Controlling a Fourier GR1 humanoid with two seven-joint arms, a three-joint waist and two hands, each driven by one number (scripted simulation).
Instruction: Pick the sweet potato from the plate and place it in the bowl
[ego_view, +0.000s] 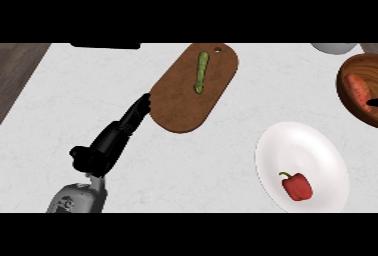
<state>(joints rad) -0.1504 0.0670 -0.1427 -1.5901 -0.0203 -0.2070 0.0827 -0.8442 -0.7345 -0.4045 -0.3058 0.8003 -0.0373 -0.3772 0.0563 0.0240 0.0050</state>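
Looking down on the counter (184, 165), we record the sweet potato (357, 88) lying inside the wooden bowl (343, 80), which is cut by the view's right edge. The white plate (295, 145) sits nearer the robot than the bowl and carries only a red pepper (297, 186) on its near part. A small black part of the right hand (373, 103) shows at the right edge over the bowl, just beside the sweet potato; we cannot tell how it is set or whether it has hold of anything. The left hand (111, 140) lies at the left with fingers stretched out straight, holding nothing, its tips just beside the left edge of a brown board (181, 100); whether they touch it we cannot tell. A green vegetable (201, 72) lies lengthwise on the board's far half.
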